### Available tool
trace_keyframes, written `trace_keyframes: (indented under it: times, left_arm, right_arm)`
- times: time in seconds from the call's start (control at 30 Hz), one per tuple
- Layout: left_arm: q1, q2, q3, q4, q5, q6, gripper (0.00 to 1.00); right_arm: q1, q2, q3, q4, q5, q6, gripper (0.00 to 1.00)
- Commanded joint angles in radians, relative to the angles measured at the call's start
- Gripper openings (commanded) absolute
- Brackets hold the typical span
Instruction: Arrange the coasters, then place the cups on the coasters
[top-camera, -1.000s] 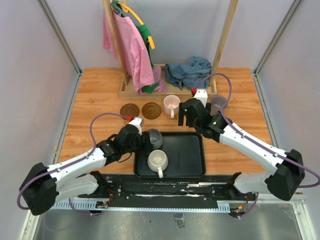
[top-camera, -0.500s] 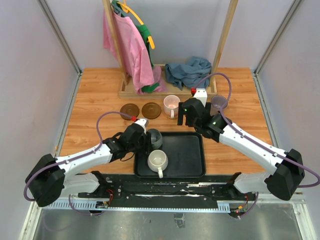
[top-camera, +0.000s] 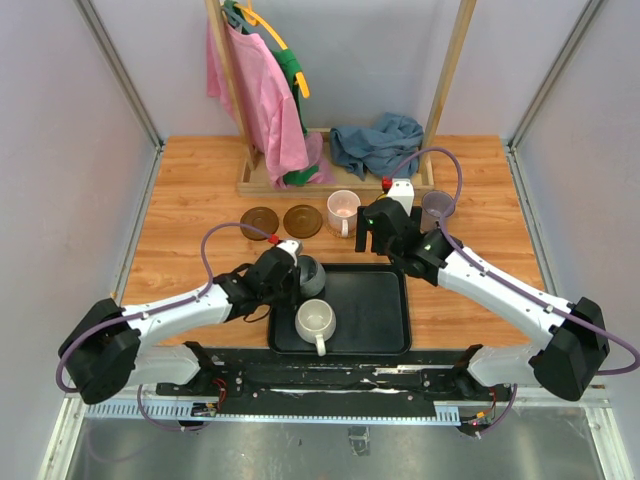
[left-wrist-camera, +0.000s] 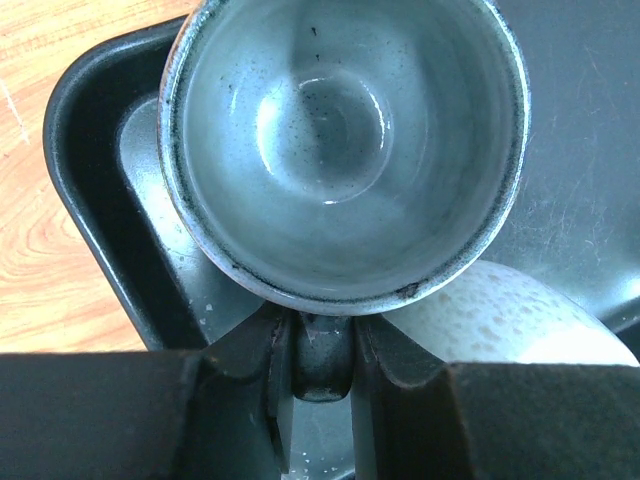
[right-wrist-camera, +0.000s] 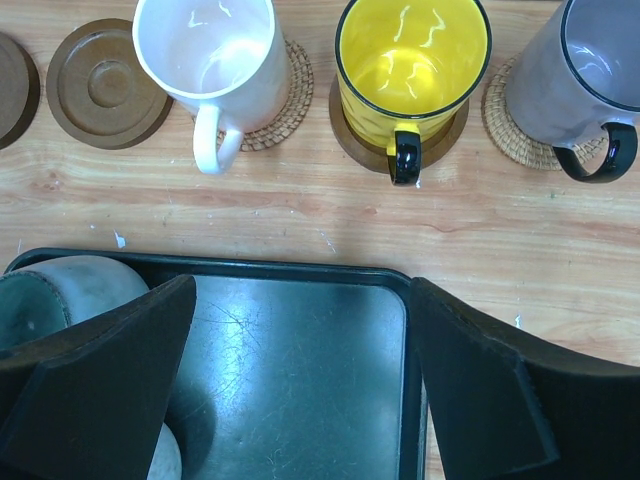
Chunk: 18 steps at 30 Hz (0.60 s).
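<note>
In the black tray stand a dark grey cup and a white cup. My left gripper is shut on the dark grey cup's handle, one finger on each side. My right gripper hangs open and empty above the tray's far edge. Beyond the tray, a pale pink cup, a yellow cup and a lavender-grey cup each stand on a coaster. Two dark brown coasters lie bare to their left.
A wooden rack base with hanging pink and green clothes stands at the back. A blue cloth is bundled on it. Bare wooden tabletop lies left of the coasters.
My left gripper has slid right to the dark grey cup and closed on its handle. The right arm has hardly moved.
</note>
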<state>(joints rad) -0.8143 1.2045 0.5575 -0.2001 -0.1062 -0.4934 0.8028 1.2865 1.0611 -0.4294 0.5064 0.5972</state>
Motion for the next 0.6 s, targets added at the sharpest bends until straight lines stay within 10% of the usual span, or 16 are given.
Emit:
trace_keyframes:
  times: [0.0,0.57]
  left_arm:
    - [-0.003,0.007,0.032,0.007,-0.021,0.014,0.01]
    - [-0.005,0.107,0.387,-0.158,-0.314,0.119,0.01]
  right_arm:
    - [0.008,-0.016,-0.009,0.01,0.034,-0.011,0.89]
    - [0.007,-0.044,-0.035,0.016,0.069,-0.03,0.89]
